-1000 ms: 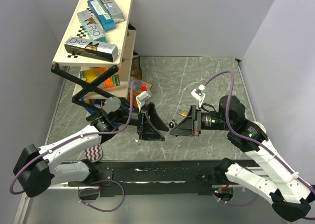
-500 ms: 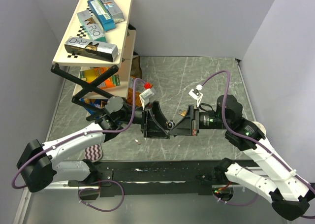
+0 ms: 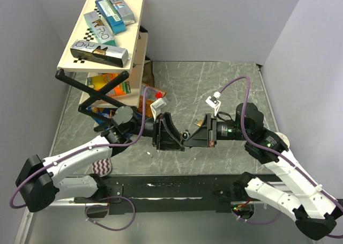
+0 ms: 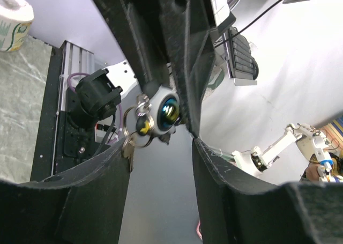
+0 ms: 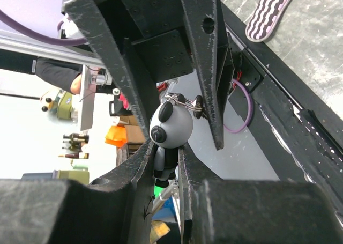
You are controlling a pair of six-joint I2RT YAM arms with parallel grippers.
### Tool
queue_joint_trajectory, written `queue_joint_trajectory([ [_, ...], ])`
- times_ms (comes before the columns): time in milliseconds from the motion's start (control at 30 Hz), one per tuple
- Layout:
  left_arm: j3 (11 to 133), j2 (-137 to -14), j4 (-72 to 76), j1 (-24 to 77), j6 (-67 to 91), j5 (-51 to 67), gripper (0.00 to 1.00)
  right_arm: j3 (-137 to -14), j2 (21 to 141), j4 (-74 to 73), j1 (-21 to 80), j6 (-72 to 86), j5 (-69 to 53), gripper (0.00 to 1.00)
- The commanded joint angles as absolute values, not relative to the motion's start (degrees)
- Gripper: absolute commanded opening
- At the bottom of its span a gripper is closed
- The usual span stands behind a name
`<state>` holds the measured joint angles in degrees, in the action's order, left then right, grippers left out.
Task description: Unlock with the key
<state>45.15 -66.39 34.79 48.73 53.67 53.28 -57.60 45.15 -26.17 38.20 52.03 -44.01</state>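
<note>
The key is a small metal cluster on a ring (image 5: pixel 185 102) with a grey and black panda charm (image 5: pixel 170 127). My right gripper (image 5: pixel 167 150) is shut on the panda's body and holds it above the table, in the middle of the top view (image 3: pixel 186 134). My left gripper (image 3: pixel 177 132) faces it, open, with its fingers on either side of the panda's head (image 4: pixel 163 110). One key (image 4: pixel 128 147) hangs from the ring beside the left finger (image 4: pixel 102 179). A small brass piece (image 3: pixel 199 122), perhaps a padlock, shows just behind the right gripper.
A folding rack (image 3: pixel 102 67) with boxes on it stands at the back left. A tiny pale silver bit (image 3: pixel 150 154) lies on the marble table (image 3: pixel 182 83) below the left gripper. A striped pad (image 3: pixel 100 166) lies near the left arm's base.
My left gripper has moved right and closed the gap to the right gripper, so its open fingers now sit around the panda charm. The right gripper has shifted slightly left.
</note>
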Motion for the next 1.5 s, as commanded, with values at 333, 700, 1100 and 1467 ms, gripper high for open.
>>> queue_joint_trajectory([
  [333,44.47,-63.81,31.20,48.87,50.80,50.45,0.27,-58.18,45.70,-23.47,37.62,51.24,-46.14,0.00],
  [700,48.51,-62.40,12.60,48.69,39.13,49.83,0.01,-56.95,45.00,-30.64,36.21,45.55,-44.04,0.00],
  [1100,52.91,-61.17,-17.04,48.78,25.67,55.37,0.01,-58.88,43.24,-43.95,36.30,32.09,-32.08,0.75],
  [1467,55.01,-63.37,-24.25,48.96,23.91,58.27,0.01,-55.99,49.65,-27.27,47.54,33.48,-31.91,0.56],
])
